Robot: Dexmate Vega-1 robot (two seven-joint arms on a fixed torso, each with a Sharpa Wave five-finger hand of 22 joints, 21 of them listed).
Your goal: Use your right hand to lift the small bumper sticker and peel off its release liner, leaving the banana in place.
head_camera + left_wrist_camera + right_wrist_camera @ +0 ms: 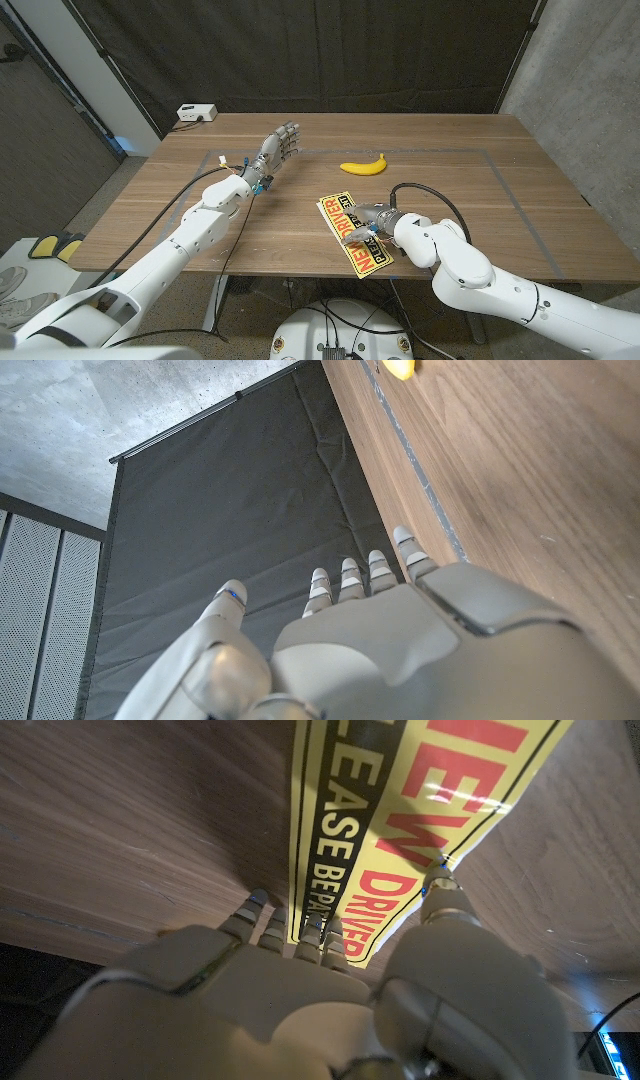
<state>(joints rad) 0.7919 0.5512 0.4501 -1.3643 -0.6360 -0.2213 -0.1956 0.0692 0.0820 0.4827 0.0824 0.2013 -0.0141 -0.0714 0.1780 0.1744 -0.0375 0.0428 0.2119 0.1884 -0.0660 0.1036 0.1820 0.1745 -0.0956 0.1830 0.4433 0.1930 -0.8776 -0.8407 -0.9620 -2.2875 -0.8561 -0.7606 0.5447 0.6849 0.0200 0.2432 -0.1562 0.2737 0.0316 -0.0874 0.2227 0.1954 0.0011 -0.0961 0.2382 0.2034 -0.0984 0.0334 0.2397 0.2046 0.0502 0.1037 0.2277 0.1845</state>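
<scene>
The small bumper sticker [352,240], yellow with red and black lettering, lies near the table's front edge at the middle. My right hand [375,218] sits over its middle. In the right wrist view the fingertips [300,930] and thumb [440,890] are open over the sticker [400,810], which bows between them. The banana [363,166] lies further back, a short way beyond the sticker, and its tip [402,368] shows in the left wrist view. My left hand [280,145] hovers above the table at the back left, fingers spread, holding nothing.
A small white box [195,113] with a cable stands at the table's back left corner. Thin tape lines [500,175] mark a rectangle on the wooden table [470,150]. A black curtain hangs behind.
</scene>
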